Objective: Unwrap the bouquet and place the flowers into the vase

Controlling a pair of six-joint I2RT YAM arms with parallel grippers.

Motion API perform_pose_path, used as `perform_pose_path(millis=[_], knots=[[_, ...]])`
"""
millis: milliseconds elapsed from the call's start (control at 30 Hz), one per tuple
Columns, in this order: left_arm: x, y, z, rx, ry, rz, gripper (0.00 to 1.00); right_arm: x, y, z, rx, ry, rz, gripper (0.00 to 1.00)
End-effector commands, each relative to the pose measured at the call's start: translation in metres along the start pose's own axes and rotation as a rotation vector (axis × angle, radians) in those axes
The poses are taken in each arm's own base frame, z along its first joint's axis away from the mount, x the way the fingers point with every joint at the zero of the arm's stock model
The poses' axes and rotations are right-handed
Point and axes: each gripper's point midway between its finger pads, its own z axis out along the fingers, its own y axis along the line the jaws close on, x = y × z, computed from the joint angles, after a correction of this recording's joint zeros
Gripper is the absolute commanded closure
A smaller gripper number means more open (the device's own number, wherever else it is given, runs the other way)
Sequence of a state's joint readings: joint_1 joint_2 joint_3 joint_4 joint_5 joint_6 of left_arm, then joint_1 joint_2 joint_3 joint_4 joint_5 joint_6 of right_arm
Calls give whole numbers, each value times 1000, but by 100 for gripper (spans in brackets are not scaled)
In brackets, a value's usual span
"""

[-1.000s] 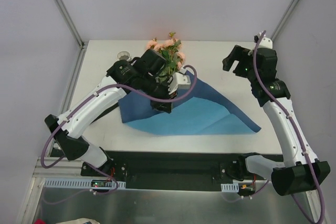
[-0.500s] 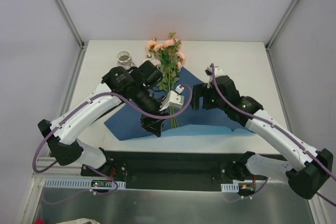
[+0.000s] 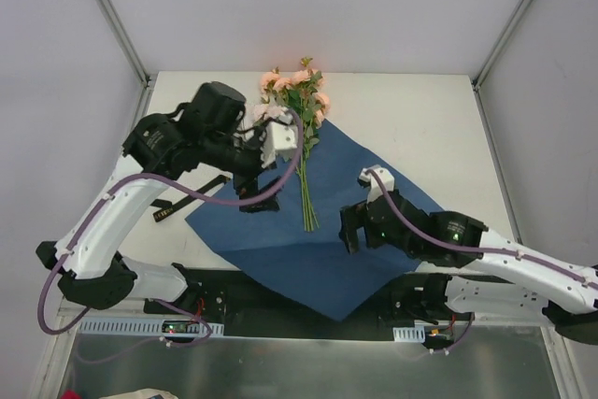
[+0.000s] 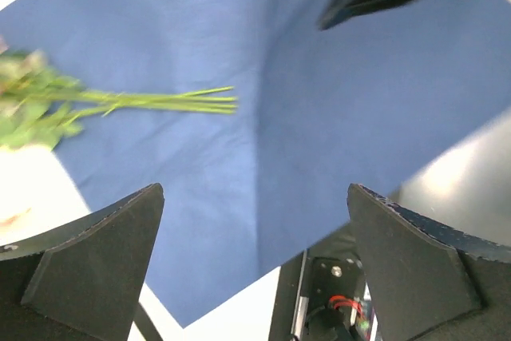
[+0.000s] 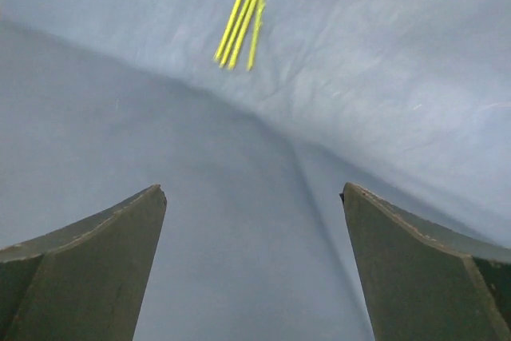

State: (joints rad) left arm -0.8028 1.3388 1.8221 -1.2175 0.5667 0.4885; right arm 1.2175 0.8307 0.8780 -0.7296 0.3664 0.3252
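Note:
The bouquet lies undone. Its flowers (image 3: 297,100), peach-pink roses with green leaves, rest on the open blue paper (image 3: 374,175), their stems (image 3: 306,203) pointing toward the near edge. My left gripper (image 3: 250,195) hangs open above the paper's left part, left of the stems (image 4: 168,101), holding nothing. Well above the paper's near right part, my right gripper (image 3: 348,229) is open and empty, with the stem ends (image 5: 243,21) ahead of it. My left gripper (image 4: 255,189) and right gripper (image 5: 253,189) both show wide gaps. The vase is hidden behind my left arm.
A black ribbon (image 3: 173,210) lies on the white table (image 3: 420,109) left of the paper. The paper's near corner (image 3: 346,310) hangs over the table's front edge above the black base rail. Enclosure walls ring the table.
My left gripper opened and rose back to the left. The right arm swept from the far right down to the near edge. The blue paper spread flat and toward the front; the flowers lie on it.

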Motion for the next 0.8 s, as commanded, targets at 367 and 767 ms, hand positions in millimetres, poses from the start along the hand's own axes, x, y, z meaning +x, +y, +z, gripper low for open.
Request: perform_pose_path(millis=[367,767], knots=[[182,164,-77,-772,80,-714,1,-259,-28,73,213,-224,-54,28],[269,193,-86,-881,93,-908,1,-219,-55,258,201,58,23,53]])
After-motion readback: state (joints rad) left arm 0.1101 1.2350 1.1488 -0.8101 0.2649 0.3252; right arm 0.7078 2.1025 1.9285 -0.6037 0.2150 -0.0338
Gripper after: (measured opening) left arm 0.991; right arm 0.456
